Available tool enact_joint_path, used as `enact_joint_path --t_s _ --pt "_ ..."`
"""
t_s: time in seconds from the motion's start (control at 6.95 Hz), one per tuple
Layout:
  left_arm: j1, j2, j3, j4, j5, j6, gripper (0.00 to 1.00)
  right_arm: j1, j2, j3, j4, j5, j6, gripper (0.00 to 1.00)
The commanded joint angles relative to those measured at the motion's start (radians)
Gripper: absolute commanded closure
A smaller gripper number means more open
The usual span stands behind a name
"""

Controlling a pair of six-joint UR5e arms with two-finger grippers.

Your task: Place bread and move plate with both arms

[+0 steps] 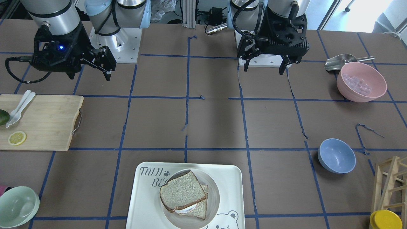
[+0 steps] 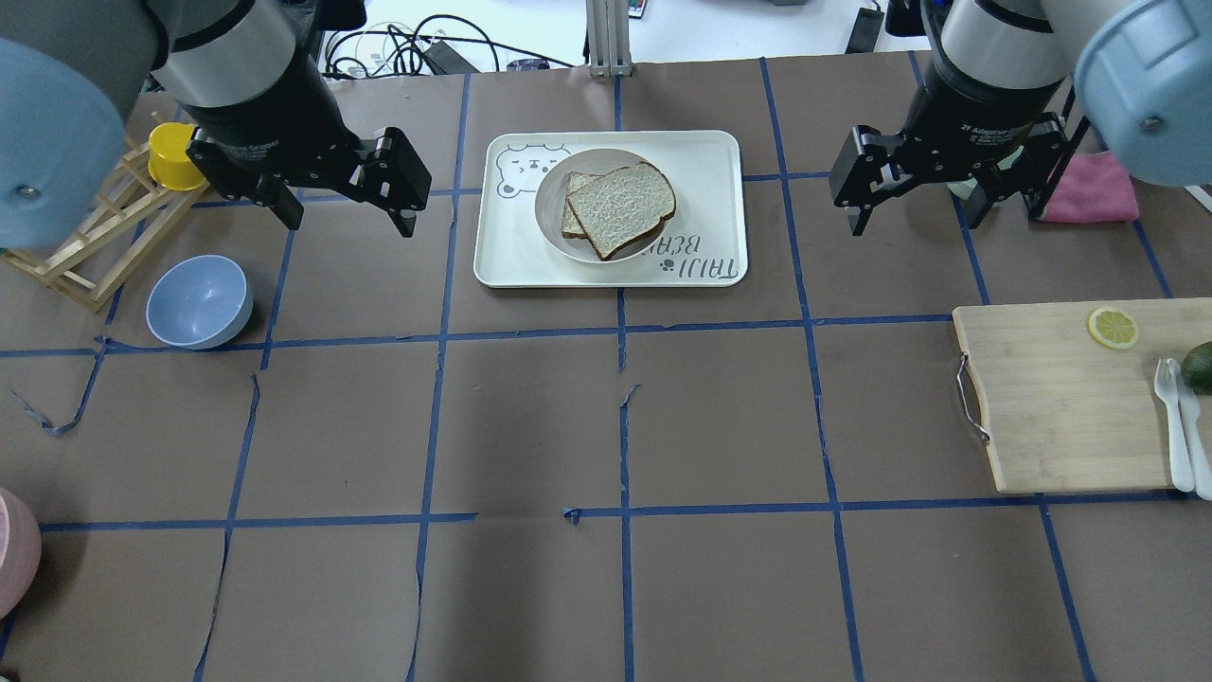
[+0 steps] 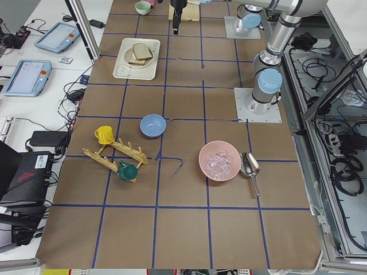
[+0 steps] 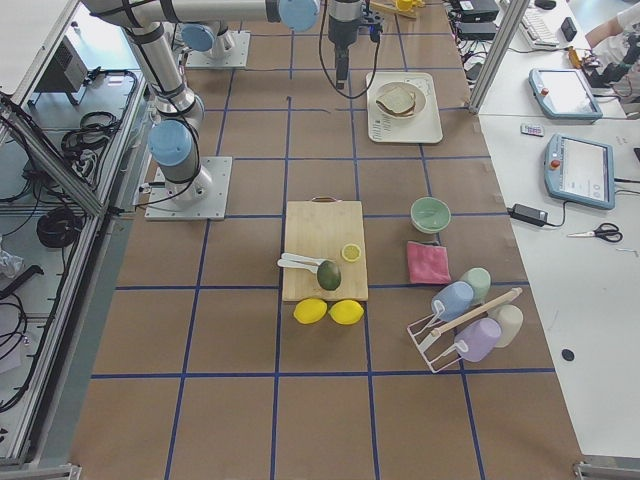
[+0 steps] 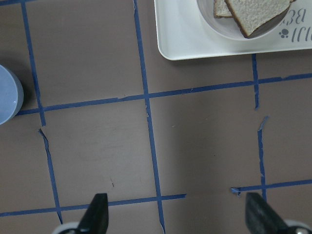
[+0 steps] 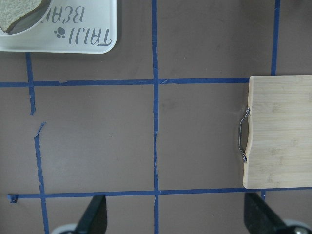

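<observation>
The bread [image 2: 620, 201] lies on the plate [image 2: 542, 204], its crusted edge overhanging a second slice [image 1: 201, 210] that sits underneath. The front-facing view shows something white between the two slices. The plate rests inside a white rectangular tray [image 2: 720, 170] with a bear print, at the far middle of the table [image 2: 720, 426] as seen from behind the robot.

The left end effector [image 2: 348, 223] hangs above the table just beside the tray, on the side toward the blue bowl [image 2: 199, 301]. Its fingers are spread wide and grip nothing. The right end effector [image 2: 914, 223] hangs on the tray's other side, a little farther off, also spread wide and empty. Neither touches the tray, the plate or the bread. In both wrist views the two fingertips stand far apart at the bottom edge with bare table between them.

Near the right arm, a wooden cutting board [image 2: 1060, 398] lies on the table with a lemon slice [image 2: 1113, 328] on it.
</observation>
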Motion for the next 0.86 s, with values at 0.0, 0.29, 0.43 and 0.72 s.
enact_joint_path --t_s 0.0,0.29,0.43,0.72 --pt "0.015 -0.002 0.009 0.04 -0.008 -0.012 0.0 0.001 0.0 0.0 0.0 -0.001 0.0 0.0" --pt "0.015 -0.002 0.009 0.041 -0.003 -0.013 0.0 -0.001 0.002 0.0 0.0 -0.004 -0.002 0.0" --pt "0.015 -0.001 0.01 0.043 -0.003 -0.015 0.0 0.001 0.0 0.0 0.0 -0.002 0.001 0.0" --pt "0.015 0.001 0.01 0.043 0.0 -0.021 0.0 0.001 0.0 -0.001 0.0 -0.001 0.003 0.0"
